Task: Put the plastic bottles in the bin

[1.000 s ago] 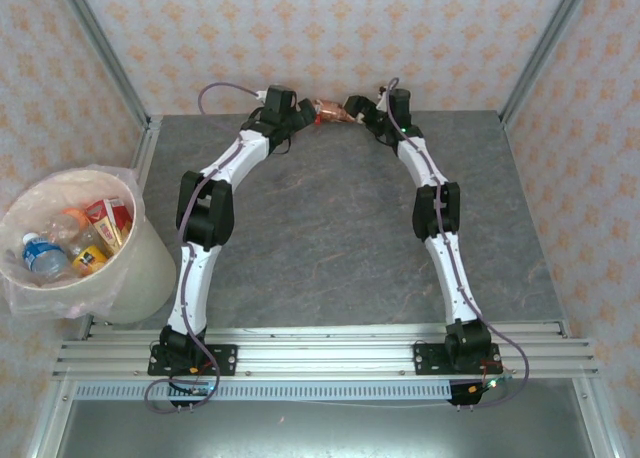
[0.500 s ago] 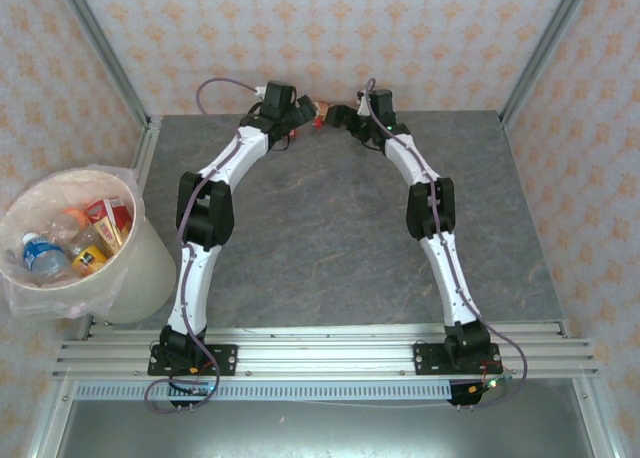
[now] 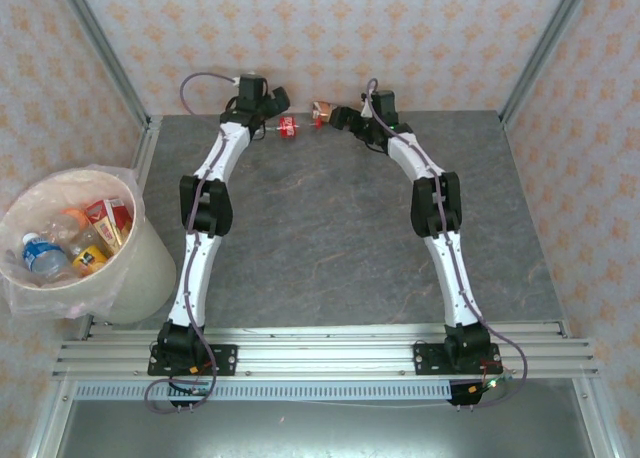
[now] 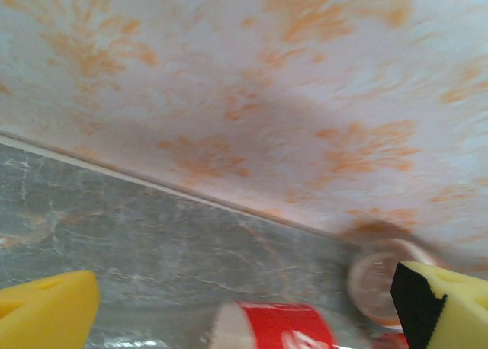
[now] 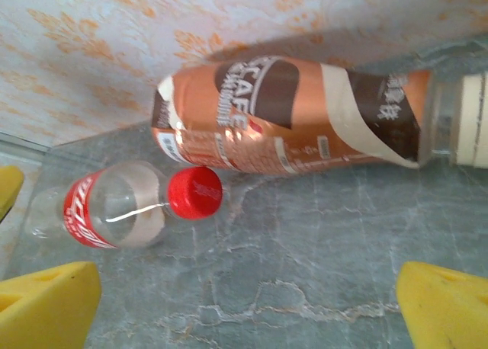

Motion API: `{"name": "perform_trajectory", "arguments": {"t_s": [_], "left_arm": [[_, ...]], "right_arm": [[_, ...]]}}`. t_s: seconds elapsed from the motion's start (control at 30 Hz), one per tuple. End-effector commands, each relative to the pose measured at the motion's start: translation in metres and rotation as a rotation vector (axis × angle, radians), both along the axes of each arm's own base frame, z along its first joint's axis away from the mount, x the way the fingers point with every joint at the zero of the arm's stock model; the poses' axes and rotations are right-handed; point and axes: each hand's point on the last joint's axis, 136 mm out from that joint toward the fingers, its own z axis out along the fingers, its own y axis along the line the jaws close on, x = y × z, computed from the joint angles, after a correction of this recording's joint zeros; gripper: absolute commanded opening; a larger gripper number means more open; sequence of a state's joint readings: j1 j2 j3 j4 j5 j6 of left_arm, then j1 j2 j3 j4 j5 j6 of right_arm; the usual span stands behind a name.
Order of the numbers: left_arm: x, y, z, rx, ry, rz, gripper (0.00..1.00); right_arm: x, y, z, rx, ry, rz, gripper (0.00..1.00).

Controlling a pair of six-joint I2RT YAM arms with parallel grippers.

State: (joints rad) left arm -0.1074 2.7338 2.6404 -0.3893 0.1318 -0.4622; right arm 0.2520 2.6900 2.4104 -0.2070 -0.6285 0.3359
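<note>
A small clear bottle (image 3: pixel 287 126) with a red label and red cap lies on the grey table near the back wall. Beside it to the right lies a larger brown coffee-labelled bottle (image 3: pixel 322 112). My left gripper (image 3: pixel 273 104) hangs open just left of the small bottle, whose red label (image 4: pixel 284 326) shows low between its yellow fingers (image 4: pixel 47 311). My right gripper (image 3: pixel 342 117) is open on the right of the brown bottle (image 5: pixel 290 116), nothing between its pads (image 5: pixel 446 303); the small bottle (image 5: pixel 126 210) lies beyond. The bin (image 3: pixel 140 268) stands at the left with several bottles inside.
The patterned back wall (image 3: pixel 330 38) stands directly behind both bottles. Metal frame posts (image 3: pixel 100 48) run up at the back corners. The bin's clear bag (image 3: pixel 20 288) drapes over its rim, off the table's left edge. Bare grey table (image 3: pixel 320 238) spreads between the arms.
My left gripper has swung left and back, away from the brown bottle, and the small red-labelled bottle now lies uncovered on the table. The right gripper has shifted slightly left.
</note>
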Motion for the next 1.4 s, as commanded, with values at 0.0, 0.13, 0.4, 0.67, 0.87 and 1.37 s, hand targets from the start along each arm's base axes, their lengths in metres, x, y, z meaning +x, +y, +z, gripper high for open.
{"name": "perform_trajectory", "arguments": {"t_s": [0.0, 0.13, 0.4, 0.67, 0.87, 1.37], "left_arm": [[0.002, -0.017, 0.016, 0.03, -0.038, -0.113, 1.0], [-0.01, -0.024, 0.01, 0.026, 0.023, -0.174, 1.0], [-0.059, -0.067, 0.007, 0.09, 0.151, -0.379, 1.0], [-0.103, -0.09, -0.025, 0.294, 0.299, -0.503, 1.0], [-0.104, -0.075, -0.043, 0.453, 0.365, -0.443, 0.99], [-0.113, -0.08, -0.07, 0.443, 0.462, -0.555, 0.99]], "right_arm": [[0.002, -0.005, 0.067, 0.015, -0.13, -0.02, 0.99], [-0.008, -0.01, 0.072, 0.018, -0.14, -0.04, 0.99], [-0.027, -0.022, 0.069, 0.034, -0.141, -0.084, 0.99], [-0.035, -0.027, 0.07, 0.039, -0.134, -0.101, 0.99], [-0.042, -0.035, 0.072, 0.037, -0.135, -0.125, 0.99], [-0.071, -0.052, 0.08, 0.035, -0.123, -0.16, 0.99]]}}
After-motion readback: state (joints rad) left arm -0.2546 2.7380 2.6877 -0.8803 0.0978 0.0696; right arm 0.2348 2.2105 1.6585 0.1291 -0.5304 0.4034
